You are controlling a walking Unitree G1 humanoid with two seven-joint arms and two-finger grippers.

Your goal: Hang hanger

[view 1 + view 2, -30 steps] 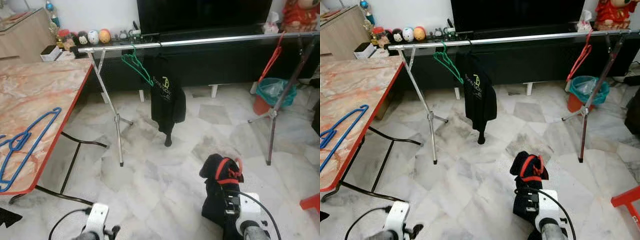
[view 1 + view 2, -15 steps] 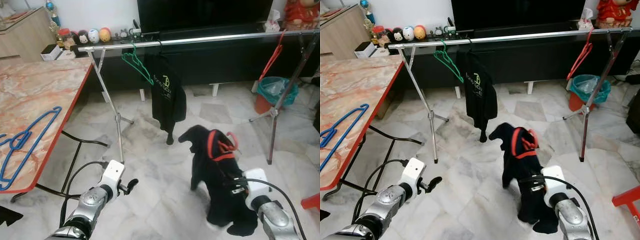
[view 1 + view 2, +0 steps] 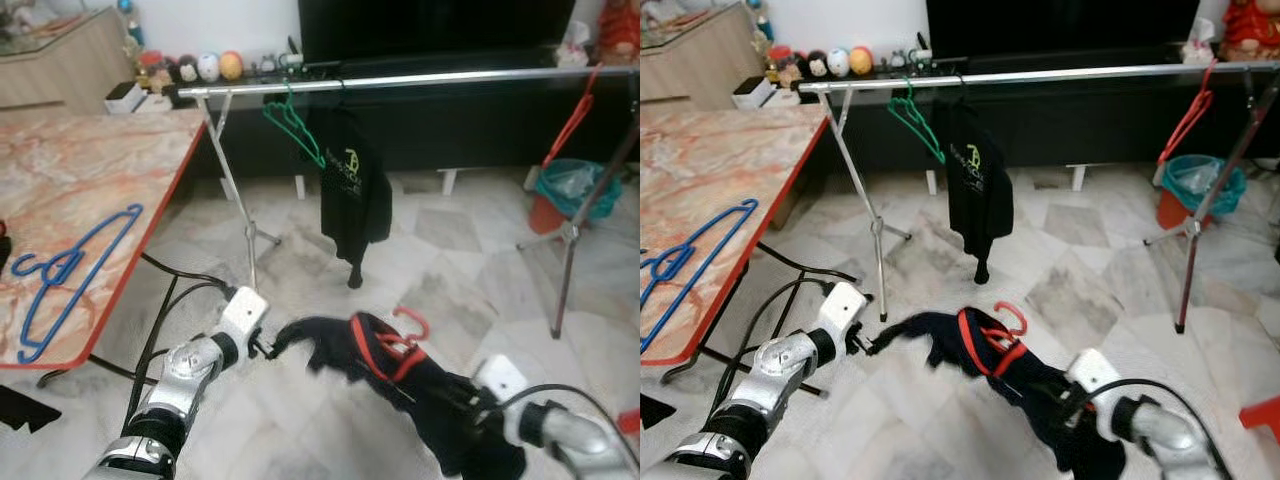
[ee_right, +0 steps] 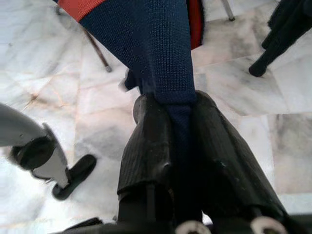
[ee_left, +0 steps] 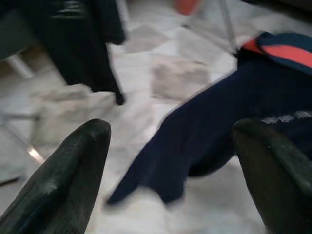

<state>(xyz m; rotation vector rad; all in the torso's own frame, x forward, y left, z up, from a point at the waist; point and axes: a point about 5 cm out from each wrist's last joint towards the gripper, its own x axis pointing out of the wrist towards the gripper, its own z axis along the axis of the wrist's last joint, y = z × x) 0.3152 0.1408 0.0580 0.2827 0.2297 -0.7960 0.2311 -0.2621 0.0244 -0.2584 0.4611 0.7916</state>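
A dark navy garment (image 3: pixel 420 385) on a red hanger (image 3: pixel 400 340) hangs low over the floor, its sleeve stretched out toward my left. My right gripper (image 4: pixel 170 109) is shut on the garment's fabric; that arm (image 3: pixel 545 425) shows at the lower right. My left gripper (image 3: pixel 270 345) stands open right at the sleeve's tip (image 3: pixel 300 335), with the fabric just beyond its fingers (image 5: pixel 73 165). Farther back, a silver clothes rail (image 3: pixel 420 78) carries a green hanger (image 3: pixel 295 125), a black T-shirt (image 3: pixel 355 195) and a red hanger (image 3: pixel 570 120).
A marble-topped table (image 3: pixel 90 180) with a red edge stands at my left, a blue hanger (image 3: pixel 70 270) lying on it. The rail's legs (image 3: pixel 240 210) stand on the tiled floor. A red bin with a teal bag in it sits at the back right, before a dark TV cabinet.
The garment has swung from hanging down to lying out sideways toward my left. My left arm has come up and reached to the sleeve. The camera has shifted slightly.
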